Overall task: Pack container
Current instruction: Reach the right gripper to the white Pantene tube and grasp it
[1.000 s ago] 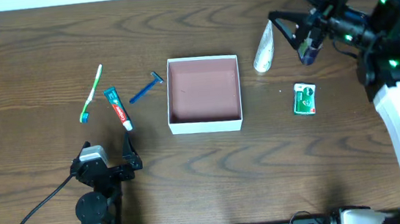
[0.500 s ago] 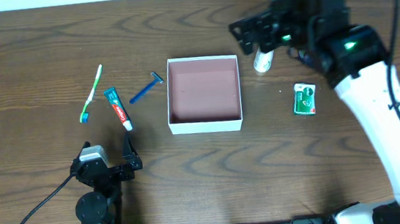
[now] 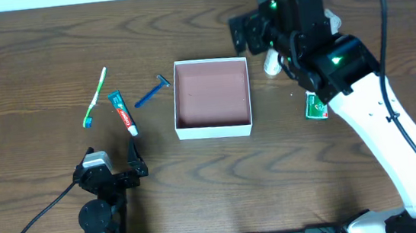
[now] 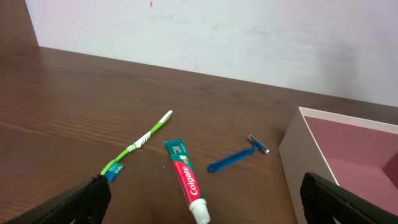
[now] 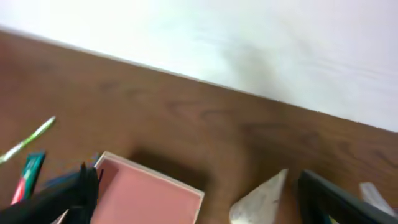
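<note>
Overhead, a dark wood-grain worktop (image 3: 25, 42) carries the container (image 3: 212, 98), a shallow white box with a pinkish inside, at its centre. Left of it lie a toothbrush (image 3: 95, 97), a toothpaste tube (image 3: 123, 113) and a blue razor (image 3: 152, 92). The left pincer (image 3: 112, 152), at the near edge, and the right pincer (image 5: 196, 179), above the box's far right corner, both gape wide, grasping nothing. All the views show the white wall (image 4: 217, 37) behind; only the overhead shows the green packet (image 3: 316, 107).
</note>
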`<action>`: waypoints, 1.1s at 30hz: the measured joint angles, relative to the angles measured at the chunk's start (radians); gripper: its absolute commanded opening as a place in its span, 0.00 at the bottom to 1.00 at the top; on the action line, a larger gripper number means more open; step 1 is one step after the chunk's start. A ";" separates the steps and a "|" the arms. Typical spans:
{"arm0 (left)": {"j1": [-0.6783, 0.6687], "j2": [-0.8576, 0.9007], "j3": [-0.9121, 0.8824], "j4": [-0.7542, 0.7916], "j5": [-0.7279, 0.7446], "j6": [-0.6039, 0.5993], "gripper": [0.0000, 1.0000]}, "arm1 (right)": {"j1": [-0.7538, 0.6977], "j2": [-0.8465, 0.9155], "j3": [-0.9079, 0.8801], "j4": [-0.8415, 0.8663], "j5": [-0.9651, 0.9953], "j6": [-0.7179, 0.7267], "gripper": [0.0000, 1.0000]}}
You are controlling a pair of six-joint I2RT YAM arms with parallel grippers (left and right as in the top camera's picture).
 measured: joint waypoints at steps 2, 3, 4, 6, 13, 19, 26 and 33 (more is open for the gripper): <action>0.000 0.000 0.000 0.000 0.000 0.000 0.98 | -0.024 0.007 0.000 0.011 0.017 0.039 0.99; 0.000 0.000 0.000 0.000 0.000 0.000 0.98 | -0.038 0.014 0.000 0.011 0.024 0.059 0.99; 0.000 0.000 0.000 0.000 0.000 0.000 0.98 | -0.054 0.025 0.000 0.008 0.030 0.078 0.99; 0.000 0.000 0.000 0.000 0.000 0.000 0.98 | -0.081 0.055 0.000 -0.004 0.040 0.115 0.99; 0.000 0.000 0.000 0.000 0.000 0.000 0.98 | -0.150 0.206 0.000 -0.047 0.044 0.202 0.95; 0.000 0.000 0.000 0.000 0.000 0.000 0.98 | -0.154 0.272 0.000 -0.056 0.042 0.254 0.69; 0.000 0.000 0.000 0.000 0.000 0.000 0.98 | -0.154 0.278 0.000 -0.086 0.045 0.307 0.53; 0.000 0.000 0.000 0.000 0.000 0.000 0.98 | -0.154 0.278 0.000 -0.113 0.045 0.336 0.45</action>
